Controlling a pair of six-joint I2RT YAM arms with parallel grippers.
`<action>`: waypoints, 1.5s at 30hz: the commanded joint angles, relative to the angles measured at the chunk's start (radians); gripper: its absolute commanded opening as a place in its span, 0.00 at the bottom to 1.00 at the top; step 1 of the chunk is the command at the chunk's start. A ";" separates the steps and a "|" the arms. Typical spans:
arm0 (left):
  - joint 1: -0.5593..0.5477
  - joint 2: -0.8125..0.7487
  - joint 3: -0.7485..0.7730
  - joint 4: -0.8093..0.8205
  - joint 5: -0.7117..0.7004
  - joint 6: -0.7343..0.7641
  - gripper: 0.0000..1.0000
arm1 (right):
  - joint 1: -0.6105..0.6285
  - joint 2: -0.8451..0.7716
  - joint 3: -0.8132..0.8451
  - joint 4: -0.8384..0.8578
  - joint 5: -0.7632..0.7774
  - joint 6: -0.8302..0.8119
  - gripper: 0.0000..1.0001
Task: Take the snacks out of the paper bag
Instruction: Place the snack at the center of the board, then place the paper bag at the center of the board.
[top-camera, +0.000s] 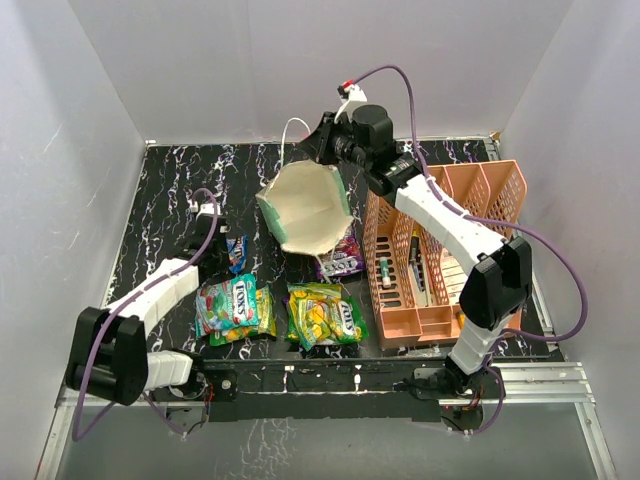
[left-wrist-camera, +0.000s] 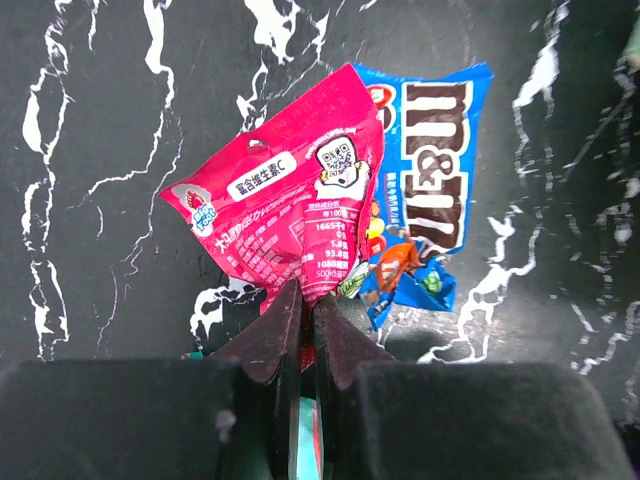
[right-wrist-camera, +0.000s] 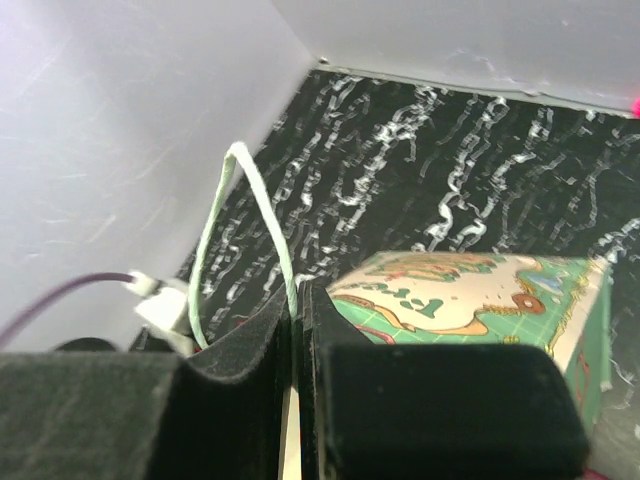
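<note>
My right gripper (top-camera: 322, 150) (right-wrist-camera: 297, 295) is shut on the rim of the beige paper bag (top-camera: 305, 205) (right-wrist-camera: 480, 290), by its white cord handle (right-wrist-camera: 245, 200). It holds the bag tilted above the table, mouth towards the top camera. My left gripper (top-camera: 220, 232) (left-wrist-camera: 312, 300) is shut on the small red packet (left-wrist-camera: 290, 200), which lies partly over the blue M&M's packet (left-wrist-camera: 430, 170) (top-camera: 237, 253) on the table. A teal-green Fox's bag (top-camera: 230, 300) and a yellow-green one (top-camera: 325, 315) lie near the front. A purple-pink bag (top-camera: 343, 258) lies partly under the paper bag.
The peach slotted organiser (top-camera: 440, 335) with small items stands at the right, close to the paper bag and my right arm. White walls enclose the black marbled table on three sides. A metal rail runs along the front edge.
</note>
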 joint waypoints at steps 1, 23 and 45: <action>0.018 0.030 -0.042 0.147 -0.011 0.046 0.00 | 0.008 0.025 0.161 -0.058 -0.094 0.069 0.07; 0.040 -0.028 -0.061 0.133 0.068 0.094 0.73 | -0.096 0.366 0.487 -0.056 -0.093 0.231 0.07; 0.038 -0.147 -0.106 0.196 0.107 0.109 0.83 | -0.207 0.529 0.659 0.023 -0.143 0.198 0.07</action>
